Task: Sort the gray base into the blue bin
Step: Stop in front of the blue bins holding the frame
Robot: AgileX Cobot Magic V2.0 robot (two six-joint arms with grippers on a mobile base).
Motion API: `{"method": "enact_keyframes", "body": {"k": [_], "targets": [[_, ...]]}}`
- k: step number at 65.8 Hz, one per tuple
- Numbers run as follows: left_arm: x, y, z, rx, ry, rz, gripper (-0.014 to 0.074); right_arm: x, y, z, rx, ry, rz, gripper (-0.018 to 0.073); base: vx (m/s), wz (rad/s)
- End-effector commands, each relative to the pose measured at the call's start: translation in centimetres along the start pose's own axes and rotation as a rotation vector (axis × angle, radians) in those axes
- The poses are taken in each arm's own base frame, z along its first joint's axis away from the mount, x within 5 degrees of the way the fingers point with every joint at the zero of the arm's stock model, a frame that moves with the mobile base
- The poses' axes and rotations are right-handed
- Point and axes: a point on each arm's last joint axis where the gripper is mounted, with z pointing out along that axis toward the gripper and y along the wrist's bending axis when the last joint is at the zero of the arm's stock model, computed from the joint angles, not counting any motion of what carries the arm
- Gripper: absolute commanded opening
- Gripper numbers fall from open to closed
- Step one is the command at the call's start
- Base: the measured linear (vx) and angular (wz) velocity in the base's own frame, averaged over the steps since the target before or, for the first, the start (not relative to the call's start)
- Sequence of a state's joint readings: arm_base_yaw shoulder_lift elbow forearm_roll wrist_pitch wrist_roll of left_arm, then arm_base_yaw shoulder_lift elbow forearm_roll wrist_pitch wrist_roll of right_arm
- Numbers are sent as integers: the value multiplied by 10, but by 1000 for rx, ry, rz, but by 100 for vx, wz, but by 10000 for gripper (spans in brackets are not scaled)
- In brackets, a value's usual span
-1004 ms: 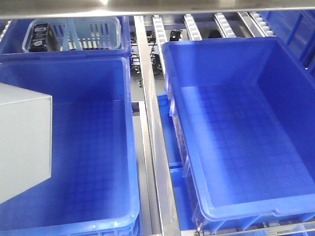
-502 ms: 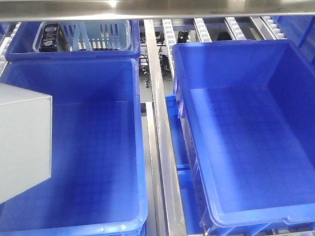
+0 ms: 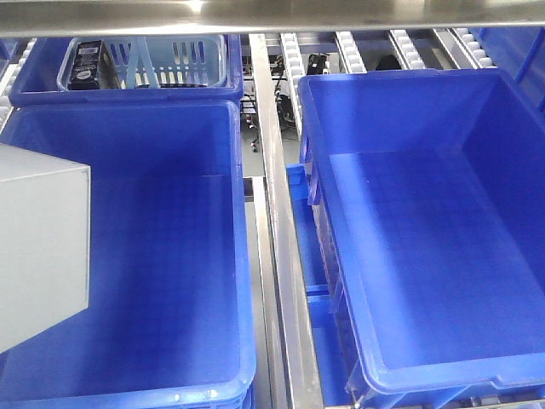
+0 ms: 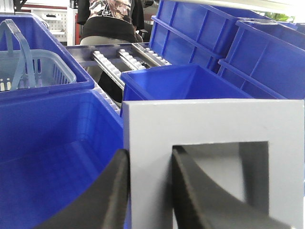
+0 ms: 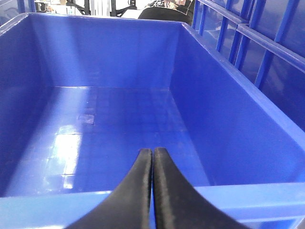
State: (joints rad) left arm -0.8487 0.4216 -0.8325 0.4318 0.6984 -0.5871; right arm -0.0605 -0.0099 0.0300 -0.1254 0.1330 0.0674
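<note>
Now, gray base clamped in left end effector, right end effector together, by blue bin.

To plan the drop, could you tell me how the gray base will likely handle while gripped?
The gray base looks rigid: thick walls, crisp edges. Its matte finish probably resists slipping. Pinched by the left tool on one wall, it may tilt.

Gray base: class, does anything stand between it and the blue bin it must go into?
Nothing visible does. The gray base, clamped by the left pincer, hangs over the blue bin, whose inside shows no objects.
</note>
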Motion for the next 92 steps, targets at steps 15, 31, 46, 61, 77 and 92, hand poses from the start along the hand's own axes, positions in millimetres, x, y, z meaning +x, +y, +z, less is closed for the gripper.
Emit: {"method": "enact_keyframes", "body": {"k": [15,31,46,61,77,92], "targets": [[-16,-6,-2,53,-108,6,127,-3,1,-1,-3,-77,-15,-9,0,0],[-16,-6,-2,53,-108,6,127,-3,1,-1,-3,-77,-15,-9,0,0],[-16,-6,-2,53,-108,6,127,-3,1,-1,-3,-77,-15,-9,0,0],[-16,-6,-2,53,-108,6,127,-3,1,-1,-3,-77,-15,-9,0,0],[-16,-6,-2,53,-108,6,127,-3,1,-1,-3,-77,-15,-9,0,0],[-17,-6,-3,57,-123,12,127,-3,1,-1,-3,-77,-15,-9,0,0]]}}
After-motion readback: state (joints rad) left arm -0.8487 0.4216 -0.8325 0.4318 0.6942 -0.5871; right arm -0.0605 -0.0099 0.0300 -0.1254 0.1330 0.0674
